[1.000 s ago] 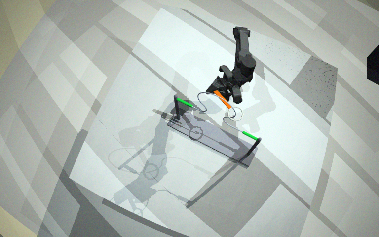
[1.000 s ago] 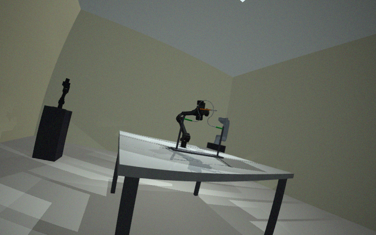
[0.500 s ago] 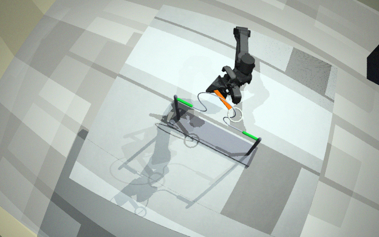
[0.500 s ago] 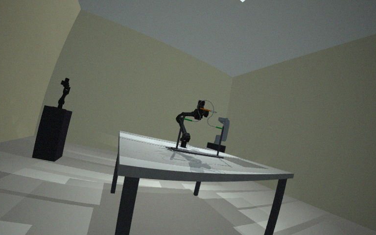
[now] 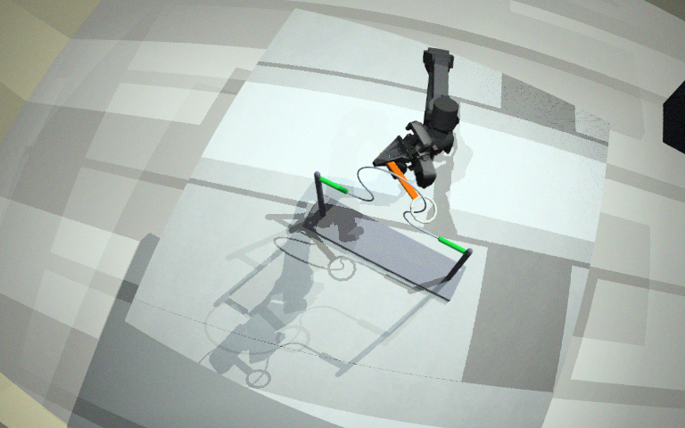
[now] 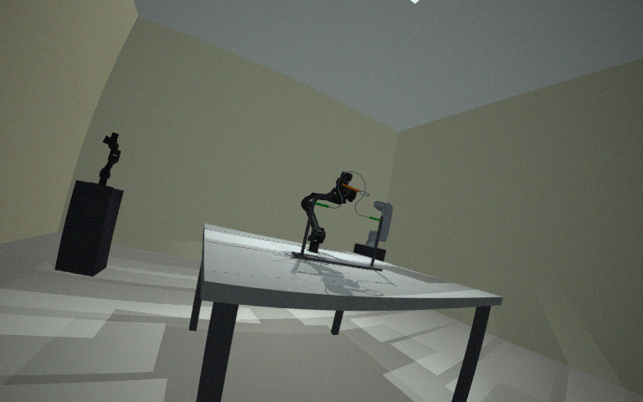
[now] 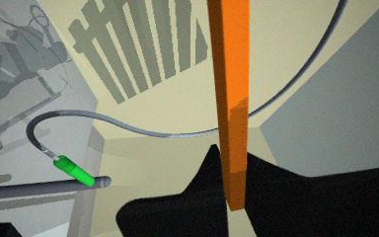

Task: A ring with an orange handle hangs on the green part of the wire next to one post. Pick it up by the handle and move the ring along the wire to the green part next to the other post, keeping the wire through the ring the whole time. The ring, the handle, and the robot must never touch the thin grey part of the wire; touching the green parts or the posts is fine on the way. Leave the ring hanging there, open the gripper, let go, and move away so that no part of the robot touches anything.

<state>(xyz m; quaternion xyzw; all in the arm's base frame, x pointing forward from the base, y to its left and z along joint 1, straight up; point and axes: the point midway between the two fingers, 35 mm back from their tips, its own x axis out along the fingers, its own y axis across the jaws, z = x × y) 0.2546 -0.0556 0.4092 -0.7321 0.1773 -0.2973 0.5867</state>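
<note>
My gripper (image 5: 392,163) (image 7: 219,148) is shut on the orange handle (image 5: 403,180) (image 7: 233,74), high above the table. The pale ring (image 5: 435,210) at the handle's far end is around the thin grey wire (image 5: 358,175) (image 6: 365,182) (image 7: 177,135), nearer the right end in the top view; whether they touch is too small to tell. The ring is outside the wrist view. In the top view, one green part (image 5: 333,184) is by the left post (image 5: 319,197); the other green part (image 5: 452,244) is by the right post (image 5: 458,265). In the wrist view, the wire passes behind the handle.
The posts stand on a flat grey base (image 5: 389,243) on the white table (image 5: 261,132) (image 6: 265,274). The wire's tall bend rises close to the gripper. Shadows of arm and wire cross the table. A dark pedestal (image 6: 88,229) with another arm stands away at the left in the exterior view.
</note>
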